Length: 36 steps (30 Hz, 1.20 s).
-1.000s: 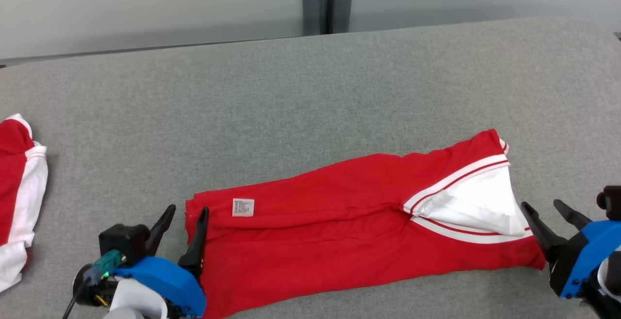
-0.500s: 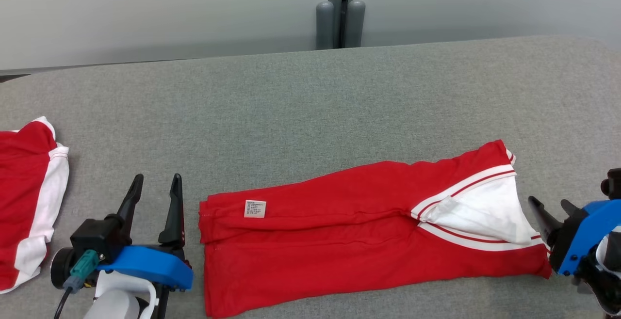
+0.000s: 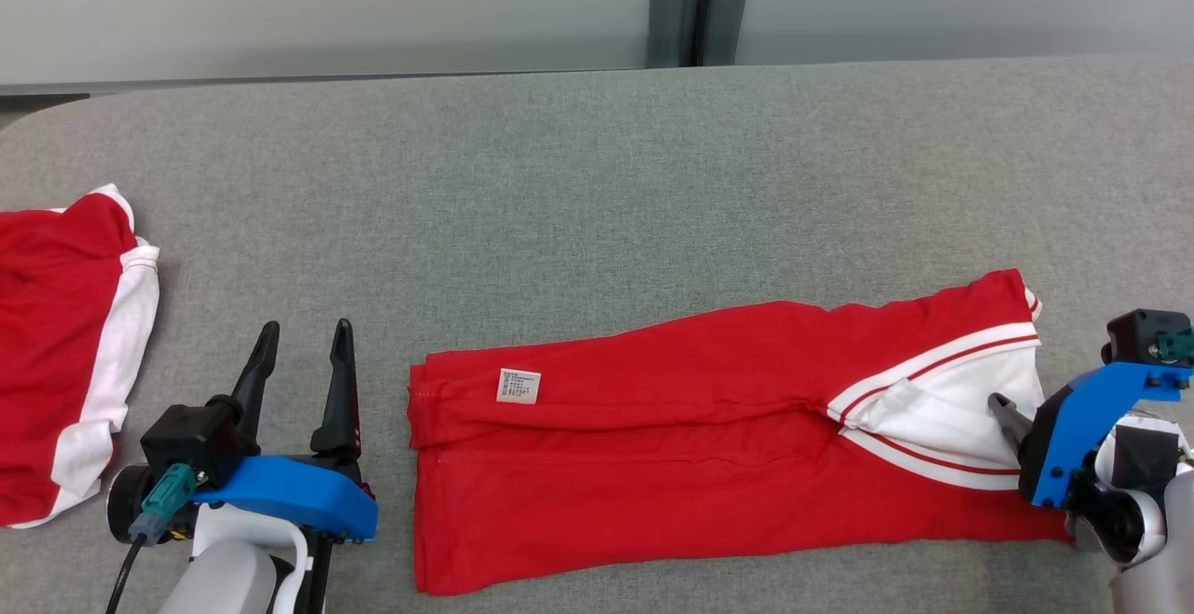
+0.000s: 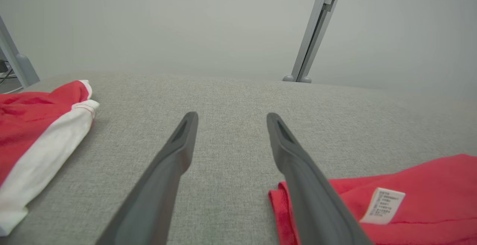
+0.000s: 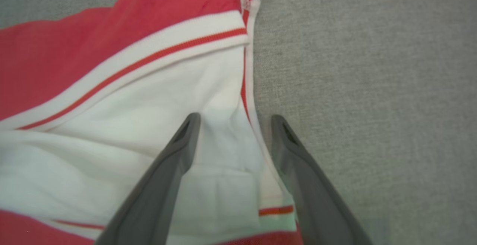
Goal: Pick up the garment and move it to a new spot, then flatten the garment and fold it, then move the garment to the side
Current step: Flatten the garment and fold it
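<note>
Garment (image 3: 709, 446): a red piece with white, red-striped trim, lying flat as a long band near the front edge of the grey tabletop (image 3: 560, 185), right of centre, its far layer lapped over the near one along its length. A small white care label (image 3: 519, 386) sits near its left end and a white panel (image 3: 951, 409) spreads at its right end. A second red and white garment (image 3: 65, 353) lies bunched at the tabletop's left edge.

The left gripper (image 3: 307, 325) stands just beside the band's left end, fingers wide apart with nothing between them. The right gripper (image 5: 235, 117) is at the band's right end, also spread wide and gripping nothing.

Judging by how the cloth lies, it is already placed, smoothed and folded lengthwise. What seems left is a fold end to end and the move to the side.

The head view gives the band's whole length and both ends at once. The right wrist view adds what the blue gripper body hides there: one finger is over the white panel and the other over bare tabletop, straddling the striped edge. The left wrist view shows the left fingers over bare tabletop, with the garment's corner just beside one of them
</note>
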{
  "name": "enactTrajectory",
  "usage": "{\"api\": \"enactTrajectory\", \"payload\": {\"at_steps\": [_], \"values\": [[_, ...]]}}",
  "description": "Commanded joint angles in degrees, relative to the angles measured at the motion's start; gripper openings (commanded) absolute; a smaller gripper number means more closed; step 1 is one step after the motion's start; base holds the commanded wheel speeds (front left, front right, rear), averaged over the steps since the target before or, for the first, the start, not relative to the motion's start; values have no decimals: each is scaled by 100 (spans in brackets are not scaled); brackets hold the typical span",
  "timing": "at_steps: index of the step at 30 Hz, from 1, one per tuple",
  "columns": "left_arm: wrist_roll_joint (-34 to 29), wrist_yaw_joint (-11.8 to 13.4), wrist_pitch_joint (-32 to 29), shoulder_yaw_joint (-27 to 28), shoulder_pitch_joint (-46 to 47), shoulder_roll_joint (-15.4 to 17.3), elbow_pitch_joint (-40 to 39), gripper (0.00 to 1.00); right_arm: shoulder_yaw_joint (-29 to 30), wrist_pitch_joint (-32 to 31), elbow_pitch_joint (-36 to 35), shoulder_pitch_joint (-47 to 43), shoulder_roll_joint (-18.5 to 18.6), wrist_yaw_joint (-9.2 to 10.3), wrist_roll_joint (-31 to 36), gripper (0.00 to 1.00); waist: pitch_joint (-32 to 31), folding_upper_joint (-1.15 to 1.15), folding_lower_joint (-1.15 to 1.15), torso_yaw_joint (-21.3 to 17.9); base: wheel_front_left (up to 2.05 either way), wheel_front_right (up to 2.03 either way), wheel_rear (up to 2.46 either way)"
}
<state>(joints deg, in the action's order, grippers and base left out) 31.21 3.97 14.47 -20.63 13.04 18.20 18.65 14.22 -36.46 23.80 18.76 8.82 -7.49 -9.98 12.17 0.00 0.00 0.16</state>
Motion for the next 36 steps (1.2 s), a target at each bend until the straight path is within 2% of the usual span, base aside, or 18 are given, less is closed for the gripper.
{"api": "enactTrajectory", "payload": {"at_steps": [1, 5, 6, 7, 8, 14, 18, 27, 31, 36], "values": [[25, -27, 15, 26, 74, 7, 10, 100, -53, 9, 125, 75, 33, -1, 6, 100, 31, 0, 0, 23, 0, 0, 0], [51, 16, 18, 51, 82, 28, -18, 100, -271, -47, 379, 143, 50, -3, -50, 100, 83, 0, 0, 18, 0, 0, 0], [57, 20, 17, 51, 86, 33, -25, 100, -349, -51, 427, 156, 69, -3, -95, 51, 91, 0, 0, 15, 0, 0, 0], [59, 22, 12, 54, 89, 39, -30, 100, -412, -26, 463, 179, 73, -3, -137, 28, 97, 0, 0, 8, 0, 0, 0], [59, 27, 6, 55, 92, 46, -37, 100, -490, 21, 482, 212, 94, -3, -176, 0, 101, 0, 0, -3, 0, 0, 0], [100, 78, -17, 60, 2, 67, -59, 100, -803, 243, 506, 349, 300, -2, -514, 0, 37, 0, 0, -132, 0, 0, 0], [109, 100, -43, 53, -47, 82, -82, 100, -737, 382, 300, 270, 601, -1, -679, 0, -39, 0, 0, -210, 0, 0, 0], [119, 161, -24, 43, -152, 106, -199, 100, 243, 272, -425, -190, 1406, -1, -492, 0, -156, 0, 0, -337, 0, 0, 0], [129, 157, -19, 30, -173, 109, -211, 100, 483, 116, -835, -345, 1354, -1, -469, 0, -210, 0, 0, -368, 0, 0, 0], [106, 147, -19, -19, -185, 118, -195, 100, 17, -165, -1611, -561, 1085, -1, -631, 0, -325, 0, 0, -367, 0, 0, 0]]}}
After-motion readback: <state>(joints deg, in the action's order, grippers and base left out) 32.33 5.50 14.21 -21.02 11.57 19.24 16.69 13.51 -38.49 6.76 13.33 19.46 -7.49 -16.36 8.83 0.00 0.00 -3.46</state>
